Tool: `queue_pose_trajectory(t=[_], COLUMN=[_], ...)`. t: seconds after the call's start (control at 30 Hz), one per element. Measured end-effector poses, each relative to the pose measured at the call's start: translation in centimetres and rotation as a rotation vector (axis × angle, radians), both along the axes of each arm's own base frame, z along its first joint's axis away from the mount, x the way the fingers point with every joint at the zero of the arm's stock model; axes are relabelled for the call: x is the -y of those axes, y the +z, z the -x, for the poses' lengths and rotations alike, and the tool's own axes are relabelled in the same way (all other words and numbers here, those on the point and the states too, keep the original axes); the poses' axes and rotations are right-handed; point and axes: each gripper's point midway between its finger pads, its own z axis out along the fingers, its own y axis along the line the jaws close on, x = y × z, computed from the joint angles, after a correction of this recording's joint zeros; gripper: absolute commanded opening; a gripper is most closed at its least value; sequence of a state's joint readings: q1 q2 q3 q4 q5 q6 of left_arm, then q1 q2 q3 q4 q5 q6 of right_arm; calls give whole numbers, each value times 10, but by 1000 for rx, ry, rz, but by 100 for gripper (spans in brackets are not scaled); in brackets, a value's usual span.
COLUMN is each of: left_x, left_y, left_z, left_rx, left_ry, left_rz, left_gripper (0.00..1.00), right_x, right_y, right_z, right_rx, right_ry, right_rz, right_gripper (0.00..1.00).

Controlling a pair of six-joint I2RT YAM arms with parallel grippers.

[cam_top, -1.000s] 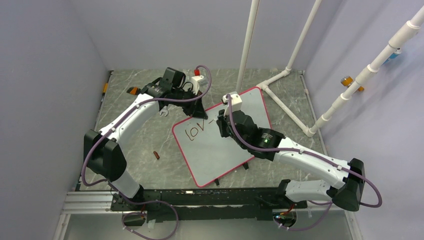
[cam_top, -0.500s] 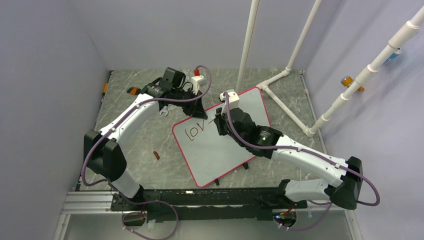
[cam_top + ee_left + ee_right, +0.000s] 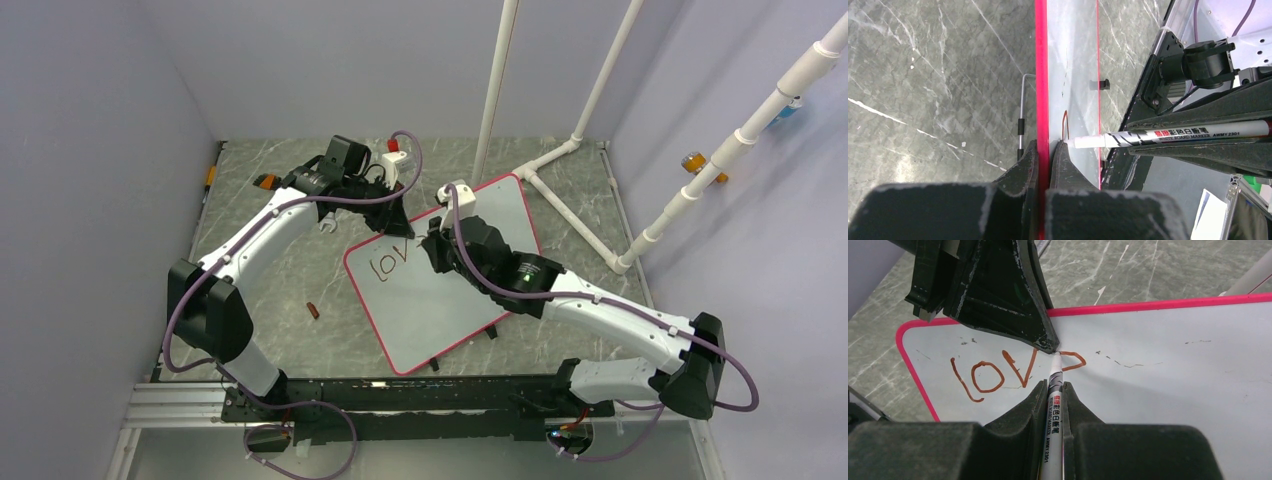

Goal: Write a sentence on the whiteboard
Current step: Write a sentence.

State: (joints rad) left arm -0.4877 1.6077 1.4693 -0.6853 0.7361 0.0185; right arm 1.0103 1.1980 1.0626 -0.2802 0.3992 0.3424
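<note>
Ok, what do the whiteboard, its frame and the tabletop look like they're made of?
Whiteboard: smooth, slightly glossy white sheet, probably coated; faint stray marks show. Frame: bright pink-red strip, probably plastic. Tabletop: grey with white veins, marble or a printed laminate; cannot tell.

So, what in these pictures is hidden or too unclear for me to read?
Top external: the letter past "lov" is hidden under the right gripper; the small red thing left of the whiteboard is too small to name.
Left wrist: the whiteboard is almost edge-on, writing unreadable.
Right wrist: the marker is cut off by the bottom edge; the left gripper covers part of the whiteboard's far edge.
</note>
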Motion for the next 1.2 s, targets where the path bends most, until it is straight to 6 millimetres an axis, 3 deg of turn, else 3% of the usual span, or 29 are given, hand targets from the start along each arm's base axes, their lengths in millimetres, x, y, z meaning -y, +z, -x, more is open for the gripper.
queue_pose_trajectory(t=[0.6, 1.2], left_x=[0, 1], left_y=[-1, 1], left_z=[0, 1], left_rx=[-1, 7], left_ry=[1, -4], left_rz=[-1, 4], left_gripper=[0, 0], right_x=[9, 38], right_y=[-17, -20], right_z=[13, 5], right_rx=[-41, -17], right_ry=[1, -101], right_rz=[-39, 72], right_gripper=[0, 0])
